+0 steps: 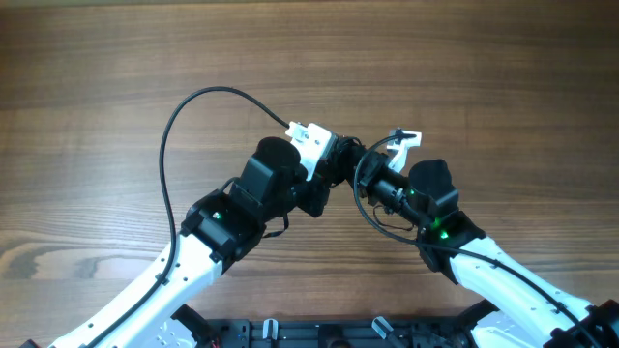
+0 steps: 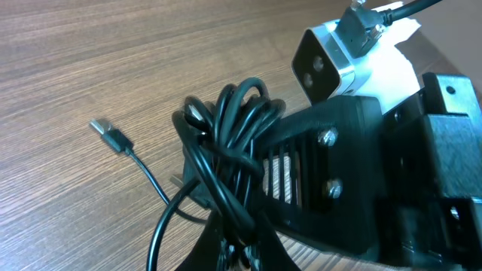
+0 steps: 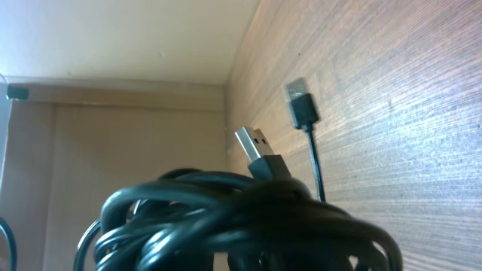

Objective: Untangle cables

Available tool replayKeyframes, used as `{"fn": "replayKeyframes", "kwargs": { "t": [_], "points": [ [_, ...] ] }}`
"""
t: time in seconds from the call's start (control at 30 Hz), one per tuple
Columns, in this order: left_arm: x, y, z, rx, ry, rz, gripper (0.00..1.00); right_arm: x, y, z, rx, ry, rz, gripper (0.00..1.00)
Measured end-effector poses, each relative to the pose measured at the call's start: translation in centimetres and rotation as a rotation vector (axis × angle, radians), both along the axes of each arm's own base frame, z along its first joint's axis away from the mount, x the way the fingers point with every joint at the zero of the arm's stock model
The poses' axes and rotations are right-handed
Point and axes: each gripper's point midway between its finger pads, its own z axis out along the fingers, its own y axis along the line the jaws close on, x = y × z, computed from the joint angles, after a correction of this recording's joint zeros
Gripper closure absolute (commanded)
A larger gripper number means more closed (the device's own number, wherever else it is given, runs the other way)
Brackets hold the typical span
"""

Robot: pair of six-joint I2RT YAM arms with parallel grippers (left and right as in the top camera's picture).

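The cables (image 2: 226,143) are found bunched in a tight coil directly between the two pincers, equally near to both. The left pincer (image 2: 235,247) is seen clamped on the coil's lower strands. The state of the right pincer (image 1: 368,166) cannot be told, as the coil hides its fingers. One free tail, ending in a plug (image 2: 111,136), sticks out in the air from the coil, close to both pincers.
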Motion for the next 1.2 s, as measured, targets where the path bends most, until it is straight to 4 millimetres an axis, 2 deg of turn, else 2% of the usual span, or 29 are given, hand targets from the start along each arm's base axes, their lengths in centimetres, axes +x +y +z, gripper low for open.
{"fn": "replayKeyframes", "kwargs": {
  "t": [0.07, 0.13, 0.23, 0.3, 0.33, 0.37, 0.43, 0.5, 0.53, 0.6, 0.7, 0.8, 0.97, 1.07, 1.13, 1.2],
  "points": [
    [0.4, 0.5, 0.0, -0.008, 0.006, 0.012, 0.96, 0.1, 0.0, 0.2, 0.001, -0.010, -0.001, 0.28],
    [1.8, 2.4, 0.2, -0.021, 0.018, 0.062, 0.96, -0.1, 0.2, 0.4, 0.006, -0.017, 0.011, 0.01],
    [4.1, 5.9, 1.4, -0.103, 0.040, 0.167, 0.96, -0.6, 0.7, 0.4, 0.014, -0.012, 0.049, 0.00],
    [5.4, 8.2, 1.5, -0.137, 0.067, 0.255, 0.96, -0.9, 0.8, 0.5, 0.012, -0.018, 0.080, 0.00],
    [6.0, 9.5, 1.6, -0.158, 0.077, 0.291, 0.96, -0.8, 0.5, 0.5, 0.001, -0.037, 0.088, 0.00],
    [6.1, 10.0, 1.6, -0.180, 0.092, 0.290, 0.96, -0.4, -0.3, 0.6, -0.024, -0.079, 0.100, 0.02],
    [5.7, 10.3, 2.0, -0.239, 0.127, 0.241, 0.96, 0.6, -2.5, 2.4, -0.058, -0.248, 0.146, 0.14],
    [4.8, 9.4, 2.7, -0.286, 0.141, 0.145, 0.96, 0.2, -3.7, 4.3, -0.073, -0.411, 0.228, 0.42],
    [4.3, 8.9, 2.9, -0.306, 0.150, 0.099, 0.96, -0.1, -4.0, 4.7, -0.077, -0.453, 0.260, 0.46],
    [3.2, 7.5, 2.8, -0.346, 0.187, -0.013, 0.96, -1.8, -3.1, 4.8, -0.067, -0.488, 0.365, 0.50],
    [3.0, 6.6, 1.1, -0.365, 0.259, -0.081, 0.96, -3.7, -1.5, 4.8, -0.029, -0.471, 0.463, 0.64],
    [3.2, 6.3, 0.1, -0.370, 0.288, -0.097, 0.96, -4.7, -0.6, 4.8, 0.017, -0.408, 0.504, 0.68],
    [2.4, 4.3, 0.9, -0.377, 0.253, -0.180, 0.96, -4.8, 0.0, 4.1, 0.036, -0.319, 0.491, 0.67],
    [2.3, 4.2, 1.0, -0.378, 0.246, -0.187, 0.96, -4.5, -0.1, 3.3, 0.031, -0.266, 0.470, 0.66],
    [2.6, 4.4, 1.1, -0.380, 0.236, -0.182, 0.96, -4.5, -0.2, 3.0, 0.037, -0.234, 0.466, 0.59],
    [2.8, 4.5, 1.2, -0.382, 0.229, -0.177, 0.96, -4.5, -0.2, 3.0, 0.043, -0.223, 0.467, 0.56]
  ]
}}
